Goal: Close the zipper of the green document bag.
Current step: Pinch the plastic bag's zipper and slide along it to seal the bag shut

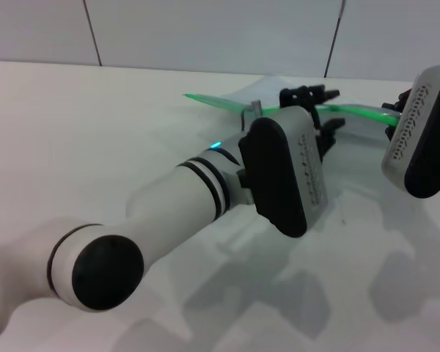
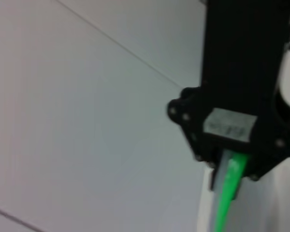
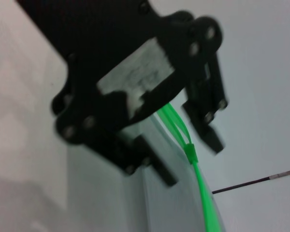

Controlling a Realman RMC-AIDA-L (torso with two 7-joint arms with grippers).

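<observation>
I am holding the green document bag (image 1: 352,128) lifted above the table (image 1: 95,125) with the left gripper (image 2: 227,176) closed on the zipper (image 3: 203,193), while the right gripper (image 3: 183,145) is open around the slider (image 3: 191,153), so I should close and pull straight.

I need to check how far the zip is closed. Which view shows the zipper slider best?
The right wrist view: the slider sits where the zipper's two green tracks merge. The head view shows only the green strip, partly behind the arms; the left wrist view shows a short stretch, no slider.

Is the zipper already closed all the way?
No: in the right wrist view the zipper splits into two strands beyond the slider, beside the right gripper.
</observation>
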